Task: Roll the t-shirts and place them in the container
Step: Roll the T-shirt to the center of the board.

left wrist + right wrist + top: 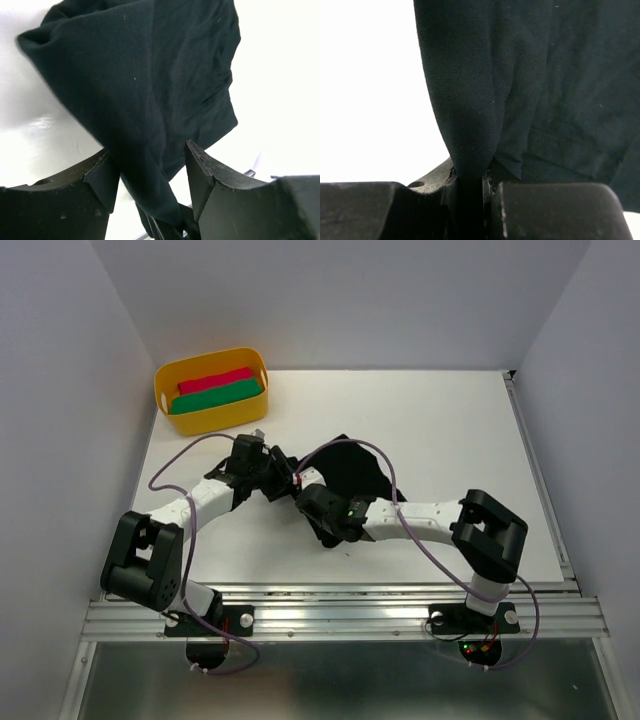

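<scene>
Now bunched near mid-bench (pixel 450 440): black t-shirt (pixel 352 472), one end gathered up between both pincers.
Looks plain, matte and soft, all black with no print; falls in loose folds, with a stitched hem showing in the right wrist view. Hangs as a narrow fold clamped tight in the right pincer (pixel 470 176), jaws closed on the cloth. Drapes through the left pincer (pixel 152 161), jaws well apart, against one finger (pixel 102 175) yet unpinched. Sits well apart from the yellow tub (pixel 165 390) at the far left corner, red roll (pixel 215 380) and green roll (pixel 215 396) inside.
</scene>
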`<state>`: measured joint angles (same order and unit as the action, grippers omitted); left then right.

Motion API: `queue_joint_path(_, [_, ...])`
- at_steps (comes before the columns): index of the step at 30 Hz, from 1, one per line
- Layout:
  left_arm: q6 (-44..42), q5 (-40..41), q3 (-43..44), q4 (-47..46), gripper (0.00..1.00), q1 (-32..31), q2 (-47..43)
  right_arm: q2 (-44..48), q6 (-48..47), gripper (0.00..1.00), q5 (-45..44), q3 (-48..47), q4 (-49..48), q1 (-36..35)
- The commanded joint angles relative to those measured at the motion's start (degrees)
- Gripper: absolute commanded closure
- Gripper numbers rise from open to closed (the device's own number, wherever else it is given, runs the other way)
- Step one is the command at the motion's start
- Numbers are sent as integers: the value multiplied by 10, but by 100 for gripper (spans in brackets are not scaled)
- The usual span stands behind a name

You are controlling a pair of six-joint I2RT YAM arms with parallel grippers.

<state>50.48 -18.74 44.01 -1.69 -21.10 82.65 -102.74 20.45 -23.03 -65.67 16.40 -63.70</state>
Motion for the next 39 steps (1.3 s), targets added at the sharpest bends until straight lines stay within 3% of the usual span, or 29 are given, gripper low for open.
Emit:
queue_joint_path(1, [-26, 26, 37, 32, 38, 8, -56, 37, 29, 99, 164, 13, -57, 30])
queue_joint_path(8, [-46, 56, 47, 72, 38, 23, -99, 58, 80, 99, 331, 64, -117, 101])
queue_joint_path(15, [-52, 35, 30, 51, 40, 24, -93, 67, 115, 99, 469, 105, -160, 155])
queue_joint_path(24, [-65, 8, 16, 21, 56, 23, -75, 75, 180, 99, 598, 161, -253, 227])
queue_joint_path(33, [-80, -22, 34, -24, 69, 10, -8, 71, 202, 99, 633, 195, -278, 253])
queue_joint_path(39, [-82, -29, 67, -48, 73, 0, 51, 65, 201, 99, 630, 206, -277, 259])
